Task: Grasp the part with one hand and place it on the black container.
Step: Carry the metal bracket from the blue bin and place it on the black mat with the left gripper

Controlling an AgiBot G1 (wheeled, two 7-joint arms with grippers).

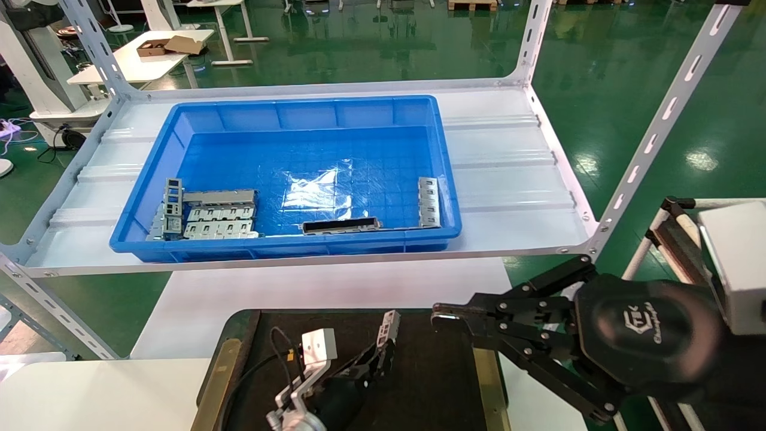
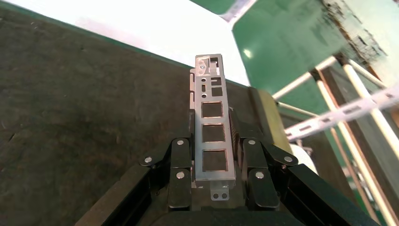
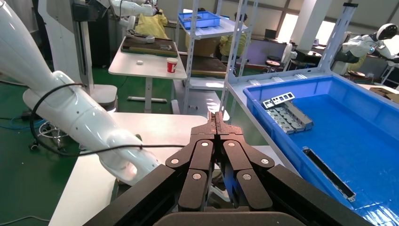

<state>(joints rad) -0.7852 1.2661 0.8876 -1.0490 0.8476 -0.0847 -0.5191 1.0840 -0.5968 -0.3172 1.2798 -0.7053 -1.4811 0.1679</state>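
Left gripper [image 2: 212, 181] low over the black container [image 1: 431, 371], jaws clamped on the part [image 2: 212, 127]. The strip sticks out beyond the fingertips, tilted up, its far end apparently clear of the matte surface. Right gripper [image 1: 440, 316] idle at the container's right edge, fingers pressed together, holding nothing. Risk: letting go while the strip is tilted could let it tip or slide toward the brass rail [image 1: 488, 371]. More strips remain in the blue bin [image 1: 311, 114].

Left gripper [image 2: 214, 181] clamped on the part [image 2: 211, 127], over the black container [image 2: 84, 108]

The strip sticks out toward 12 o'clock with its square cutouts facing the camera (three big ones, smaller ones near the tip); brass rail [image 2: 270, 117] at about 2 o'clock.
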